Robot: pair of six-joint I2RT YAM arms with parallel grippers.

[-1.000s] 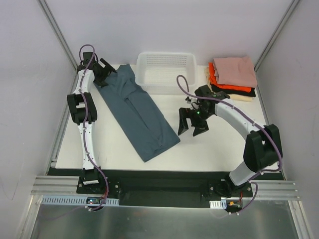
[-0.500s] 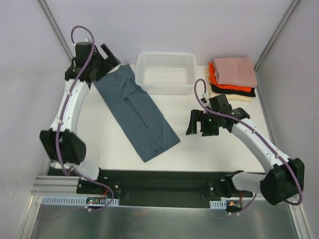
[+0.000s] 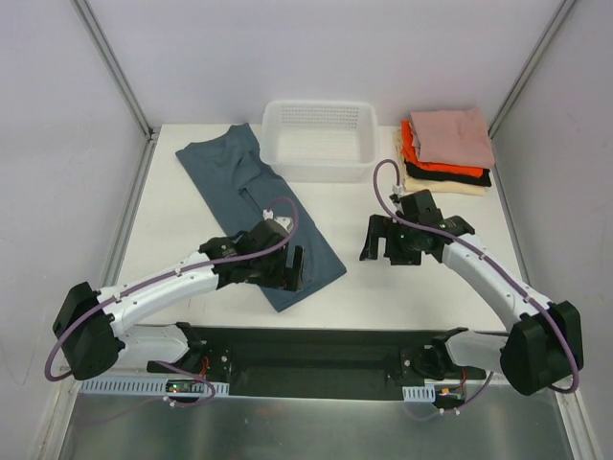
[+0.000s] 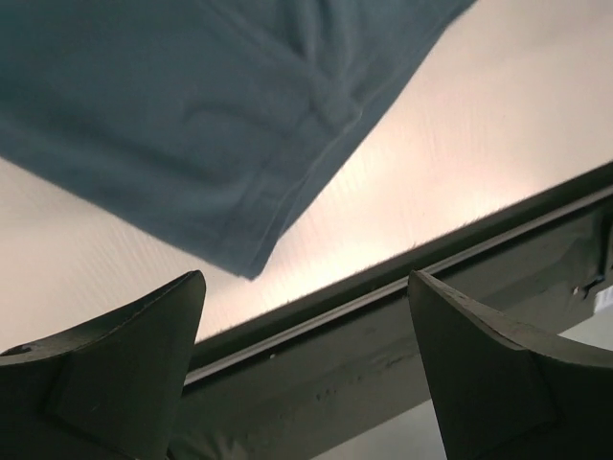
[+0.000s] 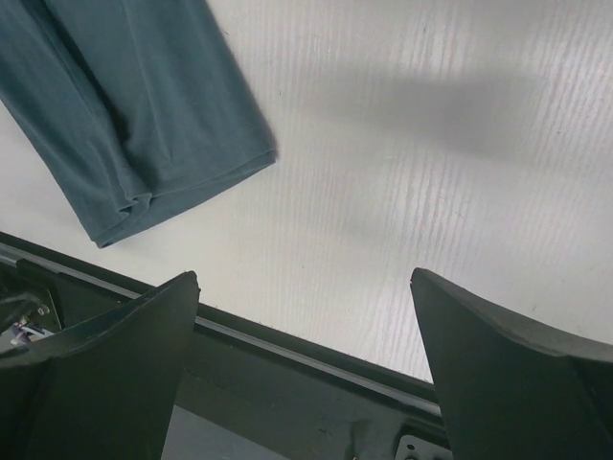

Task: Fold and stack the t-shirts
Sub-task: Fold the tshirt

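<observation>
A slate blue-grey t-shirt (image 3: 244, 192) lies folded into a long strip, running diagonally from the back left to the front middle of the table. Its near hem shows in the left wrist view (image 4: 192, 125) and the right wrist view (image 5: 124, 125). My left gripper (image 3: 287, 269) is open and empty, just above the shirt's near end. My right gripper (image 3: 381, 240) is open and empty over bare table, to the right of the shirt. A stack of folded pink, orange-red, black and cream shirts (image 3: 448, 149) sits at the back right.
A white mesh basket (image 3: 319, 140) stands at the back middle, between the blue-grey shirt and the stack. The table's black front rail (image 4: 402, 316) shows in both wrist views (image 5: 287, 364). Walls close in the left, right and back sides.
My left arm has swung from the shirt's far collar end at the back left down to its near end. My right gripper has drawn slightly right, away from the shirt.
</observation>
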